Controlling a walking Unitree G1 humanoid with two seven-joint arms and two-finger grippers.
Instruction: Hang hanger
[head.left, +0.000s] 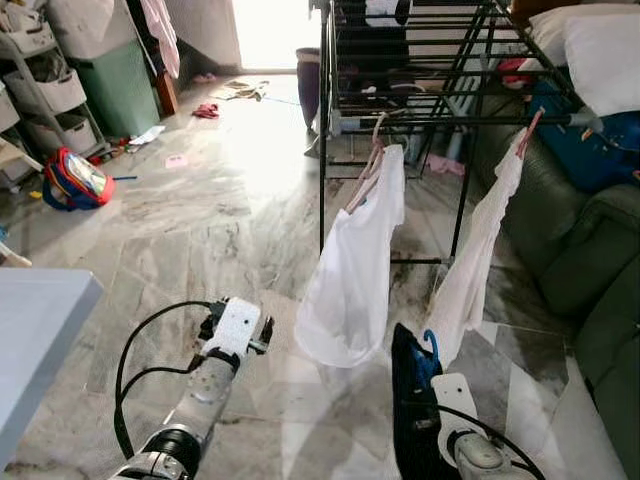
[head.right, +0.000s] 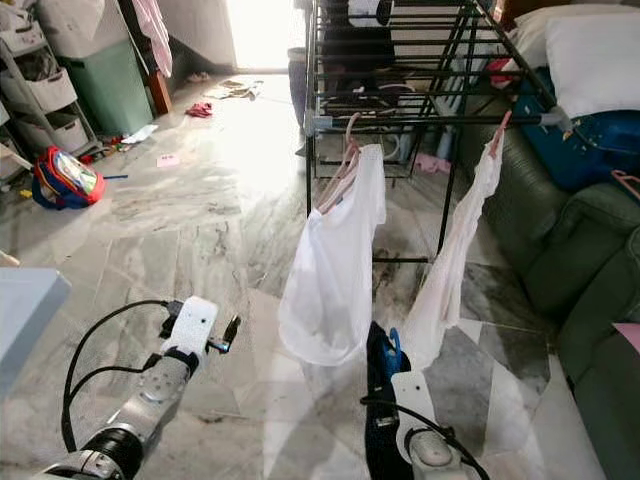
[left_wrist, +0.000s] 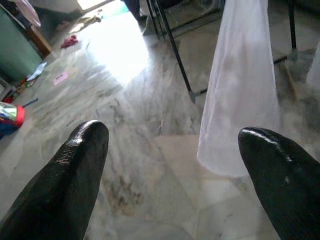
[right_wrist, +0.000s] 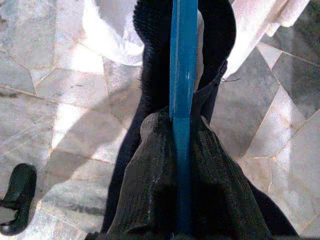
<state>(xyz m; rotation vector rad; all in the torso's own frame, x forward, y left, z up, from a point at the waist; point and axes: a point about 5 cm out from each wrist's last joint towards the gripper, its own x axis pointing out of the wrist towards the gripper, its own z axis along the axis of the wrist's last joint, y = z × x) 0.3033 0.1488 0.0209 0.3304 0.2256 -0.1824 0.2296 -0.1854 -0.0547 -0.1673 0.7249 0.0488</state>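
Observation:
My right gripper (right_wrist: 183, 22) is shut on a blue hanger (right_wrist: 181, 100) that carries a dark garment (head.left: 405, 410); its blue hook (head.left: 431, 346) pokes up low at the front right. Just beyond stands the black drying rack (head.left: 400, 100). A white shirt (head.left: 350, 270) hangs from the rack's front rail on a pink hanger (head.left: 368, 165), and a second white garment (head.left: 480, 250) hangs to its right. My left gripper (left_wrist: 172, 145) is open and holds nothing, low over the marble floor, left of the white shirt.
A green sofa (head.left: 590, 260) with white pillows (head.left: 600, 50) and a blue bag (head.left: 590, 150) runs along the right. A grey table corner (head.left: 40, 320) is at near left. A colourful backpack (head.left: 75, 180), a green bin (head.left: 115, 85) and shelves stand far left.

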